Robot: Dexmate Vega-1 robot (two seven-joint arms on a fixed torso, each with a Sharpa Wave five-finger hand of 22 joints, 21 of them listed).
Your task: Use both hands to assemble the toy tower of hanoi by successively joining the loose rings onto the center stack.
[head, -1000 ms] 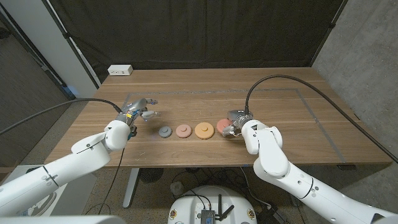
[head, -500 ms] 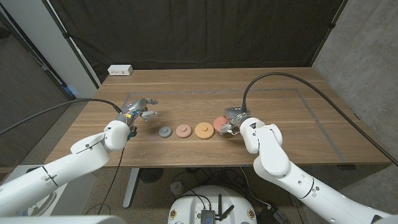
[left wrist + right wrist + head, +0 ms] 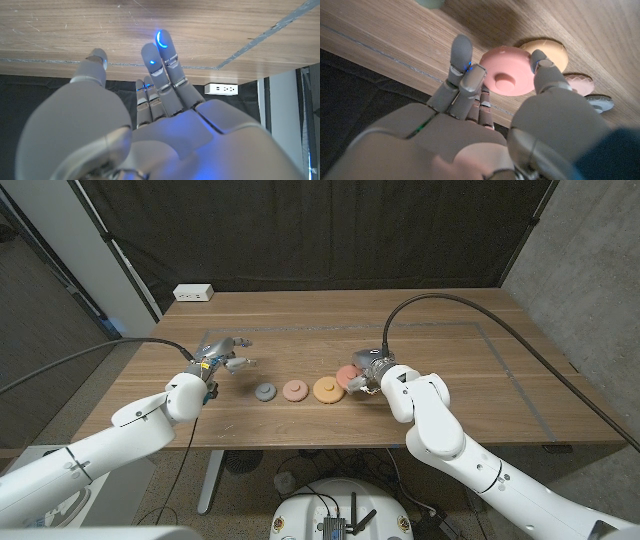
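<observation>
now pink ring (image 3: 506, 75) flat, hub upward, pinched in right hand (image 3: 366, 373); left hand (image 3: 222, 356) spread, empty.

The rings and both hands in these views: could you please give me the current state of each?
pink ring: gripped by the right hand, next to the orange ring.
orange ring: flat on the table, loose.
salmon ring: flat, loose.
grey ring: flat, loose.
right hand: fingers closed around the pink ring.
left hand: open, holding nothing.
</observation>
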